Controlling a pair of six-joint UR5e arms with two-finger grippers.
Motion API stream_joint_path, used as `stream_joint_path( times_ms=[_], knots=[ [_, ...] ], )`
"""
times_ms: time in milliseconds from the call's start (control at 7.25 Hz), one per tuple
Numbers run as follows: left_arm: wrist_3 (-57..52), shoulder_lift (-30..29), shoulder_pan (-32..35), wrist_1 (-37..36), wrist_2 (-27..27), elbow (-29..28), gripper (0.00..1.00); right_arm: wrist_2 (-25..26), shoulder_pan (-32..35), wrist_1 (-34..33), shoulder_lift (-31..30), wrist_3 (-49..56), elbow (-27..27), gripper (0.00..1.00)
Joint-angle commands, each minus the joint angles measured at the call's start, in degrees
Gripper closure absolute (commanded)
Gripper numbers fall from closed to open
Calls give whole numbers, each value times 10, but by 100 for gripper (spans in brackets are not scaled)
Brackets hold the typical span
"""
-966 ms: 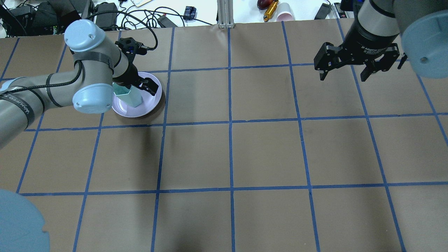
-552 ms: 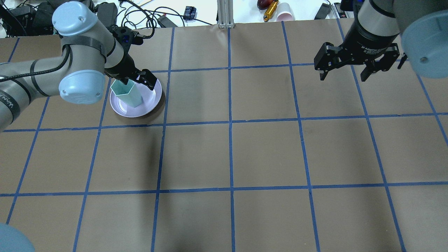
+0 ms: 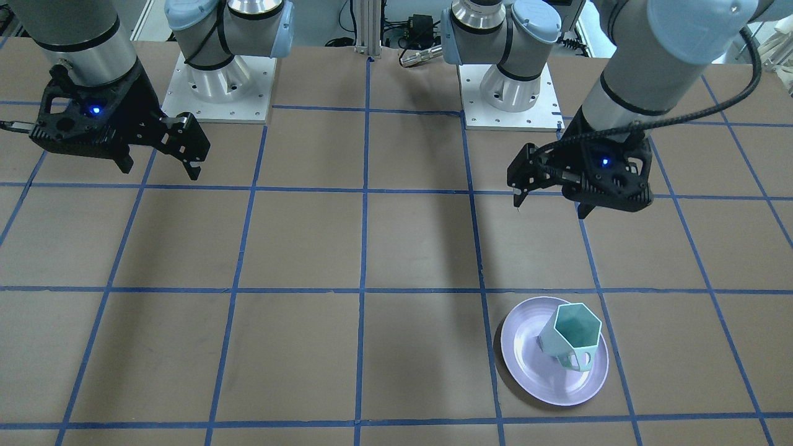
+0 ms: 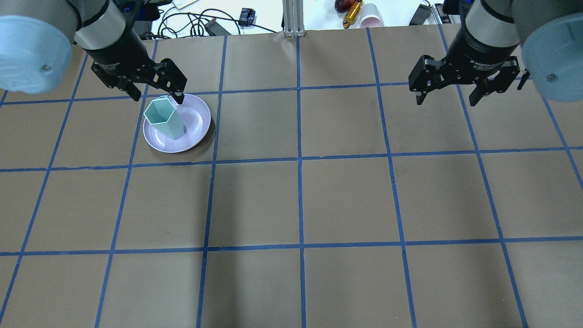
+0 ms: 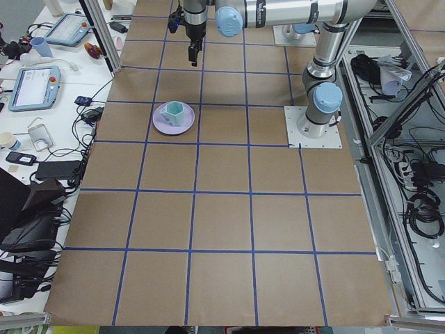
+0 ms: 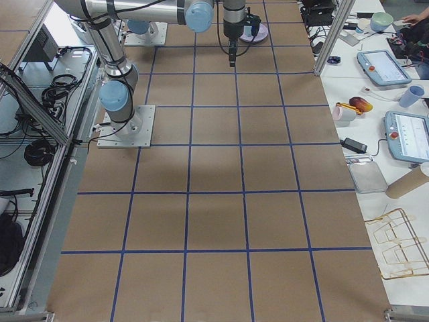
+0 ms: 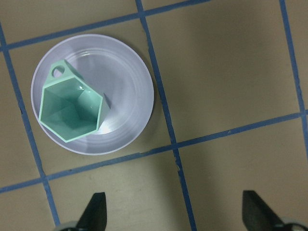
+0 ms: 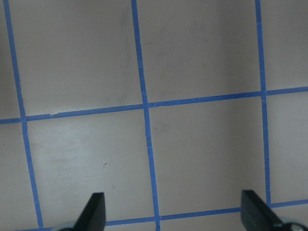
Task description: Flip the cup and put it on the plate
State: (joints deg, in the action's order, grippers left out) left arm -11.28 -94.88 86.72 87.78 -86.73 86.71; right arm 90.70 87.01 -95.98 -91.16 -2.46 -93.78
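Reading the cup [image 7: 71, 107], mouth-up on the plate [image 7: 130, 86] toward its 9 o'clock in the left wrist view, as placed, we advise lifting the released, empty left pincer [image 7: 175, 214] straight up, clear of the cup's rim; the right pincer [image 4: 446, 101] hangs released.

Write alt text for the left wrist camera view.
A mint-green hexagonal cup stands upright, mouth up, on a lavender plate on the brown, blue-taped table. The left gripper is open and empty, its two fingertips at the bottom edge.
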Motion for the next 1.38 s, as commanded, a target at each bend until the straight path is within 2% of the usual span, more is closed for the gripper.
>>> stream_joint_path(
  times_ms=[0, 414, 690, 1241],
  knots=[
    [41, -2, 6, 65, -4, -33, 0, 0, 0, 0, -1, 0, 0, 0],
    [86, 0, 17, 66, -22, -37, 0, 0, 0, 0, -1, 0, 0, 0],
    [108, -2, 25, 43, -20, -35, 0, 0, 0, 0, 0, 0, 0, 0],
    [104, -2, 25, 34, -18, -34, 0, 0, 0, 0, 0, 0, 0, 0]
  ],
)
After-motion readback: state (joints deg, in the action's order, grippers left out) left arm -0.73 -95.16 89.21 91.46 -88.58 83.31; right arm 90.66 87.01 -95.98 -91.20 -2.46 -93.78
